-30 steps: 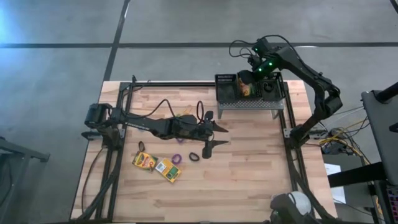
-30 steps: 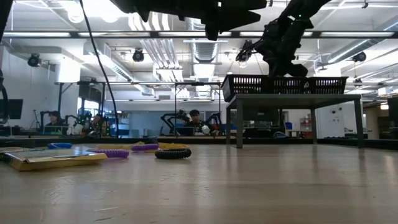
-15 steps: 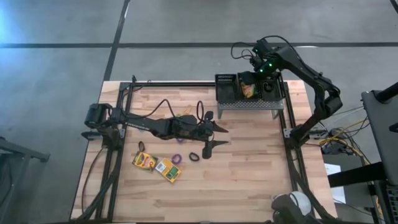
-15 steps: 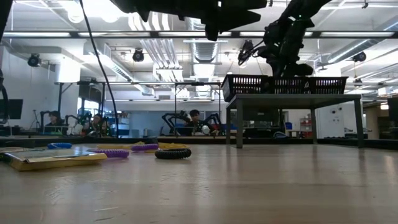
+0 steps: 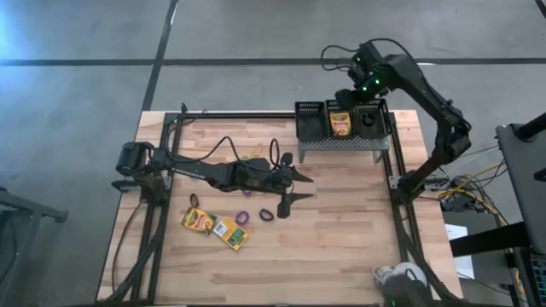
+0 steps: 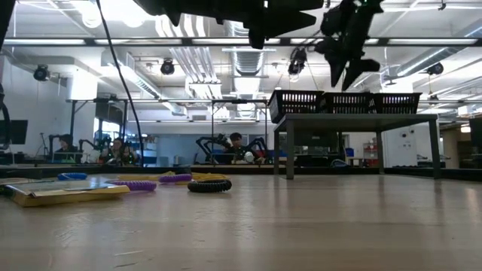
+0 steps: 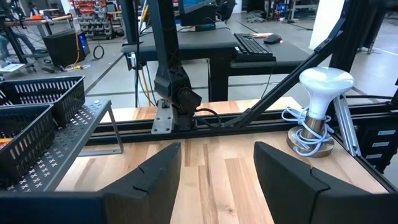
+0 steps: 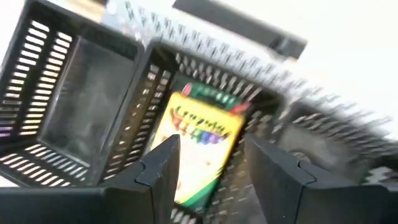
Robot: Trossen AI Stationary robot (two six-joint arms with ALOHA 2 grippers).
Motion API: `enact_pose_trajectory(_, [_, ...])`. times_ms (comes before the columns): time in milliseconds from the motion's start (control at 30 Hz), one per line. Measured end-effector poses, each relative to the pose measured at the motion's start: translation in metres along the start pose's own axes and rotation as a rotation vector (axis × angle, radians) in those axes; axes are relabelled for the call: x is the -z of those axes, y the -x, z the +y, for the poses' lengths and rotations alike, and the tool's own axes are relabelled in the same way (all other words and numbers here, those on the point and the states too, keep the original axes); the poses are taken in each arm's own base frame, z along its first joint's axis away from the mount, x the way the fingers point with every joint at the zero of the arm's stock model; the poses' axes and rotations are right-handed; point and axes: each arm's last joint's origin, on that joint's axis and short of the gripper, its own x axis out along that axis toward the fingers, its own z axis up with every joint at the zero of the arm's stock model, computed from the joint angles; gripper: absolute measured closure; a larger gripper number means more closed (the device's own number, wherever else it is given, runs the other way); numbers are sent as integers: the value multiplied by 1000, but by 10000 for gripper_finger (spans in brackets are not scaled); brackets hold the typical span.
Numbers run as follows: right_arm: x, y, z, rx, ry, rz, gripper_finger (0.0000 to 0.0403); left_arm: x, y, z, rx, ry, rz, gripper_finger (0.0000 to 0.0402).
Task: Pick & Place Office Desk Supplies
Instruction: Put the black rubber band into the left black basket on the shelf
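Observation:
Three black mesh bins [image 5: 341, 119] stand on a grey perforated stand [image 5: 341, 143] at the table's far right. A yellow-and-green crayon box [image 5: 340, 124] lies in the middle bin, and also shows in the right wrist view [image 8: 199, 146]. My right gripper [image 5: 358, 75] hangs open and empty above the bins, shown in its wrist view [image 8: 217, 171] and in the low view [image 6: 346, 49]. My left gripper [image 5: 294, 186] is open and empty over the table's middle. Two crayon boxes [image 5: 213, 227], a black ring [image 5: 267, 213] and purple rings [image 5: 242, 217] lie on the table.
A black ring [image 5: 368, 119] lies in the right bin. Rubber bands [image 5: 252, 154] lie by the left arm. A white lamp-shaped thing [image 7: 323, 93] stands at the table's near right corner. Bare wood lies between the left gripper and the stand.
My right gripper has let go of the crayon box and gone up and toward the table's far edge, clear of the bins. The box, tilted under the gripper a second ago, now lies flat in the middle bin.

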Motion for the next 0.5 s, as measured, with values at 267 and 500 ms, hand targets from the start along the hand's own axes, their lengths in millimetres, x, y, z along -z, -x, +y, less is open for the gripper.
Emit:
enact_pose_trajectory(267, [63,62,71,98,380,-417,241,0,1,0,-2,-1,19,197])
enact_pose_trajectory(500, [178,65,134,-194,650,-680,261,-12,22,-5,-46,-40,118,198])
